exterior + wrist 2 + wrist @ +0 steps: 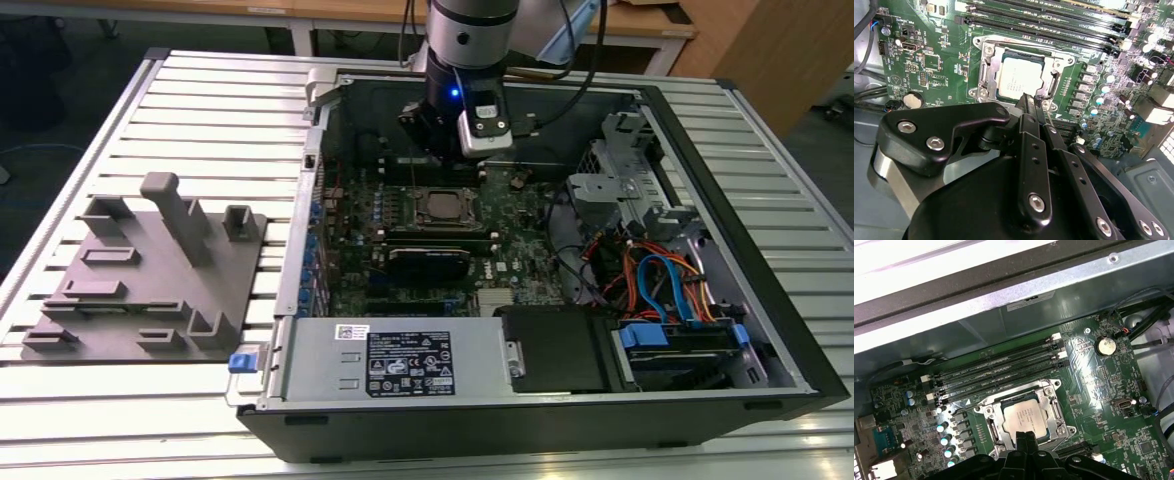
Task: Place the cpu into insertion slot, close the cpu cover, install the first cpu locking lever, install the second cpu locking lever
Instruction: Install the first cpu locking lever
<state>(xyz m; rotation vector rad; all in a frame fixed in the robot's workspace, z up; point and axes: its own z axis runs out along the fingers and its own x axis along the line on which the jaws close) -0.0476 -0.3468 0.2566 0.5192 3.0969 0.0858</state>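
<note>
End effector, pressed together and empty, hangs just beside the cpu cover, cpu lying in the insertion slot under it, and we reckon a skewed push could slip and gouge the motherboard.

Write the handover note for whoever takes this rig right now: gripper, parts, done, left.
The gripper: black fingers shut, nothing visibly held, tips close by the socket's edge.
The small square silver-topped cpu lies flat in the square black insertion slot on the green motherboard.
The thin silver metal cpu cover is down, framing the chip.
Done, by the look of it: cpu placed, cover closed.
Left: the locking levers; I cannot tell whether either is latched.
</note>
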